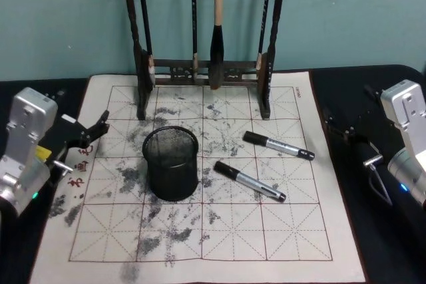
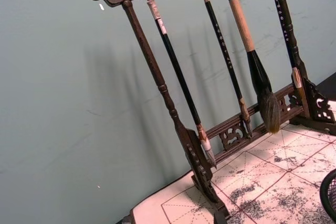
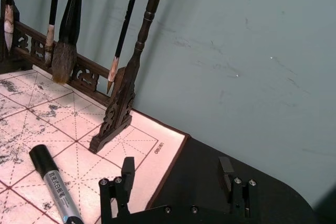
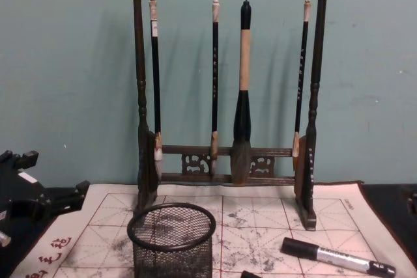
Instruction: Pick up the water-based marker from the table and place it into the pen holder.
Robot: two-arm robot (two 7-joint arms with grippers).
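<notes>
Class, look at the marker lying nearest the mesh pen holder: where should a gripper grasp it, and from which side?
Grasp the marker at mid-barrel from above, closing across its width: it lies flat and diagonal on the mat, with bare mat along both long sides.

Head view: high up, looking forward and down over the whole table (image 1: 313, 244), with the brush rack (image 1: 200, 70) at the far edge. Chest view: low and level, close behind the pen holder (image 4: 172, 239), facing the rack and the wall (image 4: 65, 63). Left wrist view: from the left, tilted, close on the rack's left post (mat corner below). Right wrist view: low at the right edge, right gripper (image 3: 177, 170) in the foreground. All four share the rack.
</notes>
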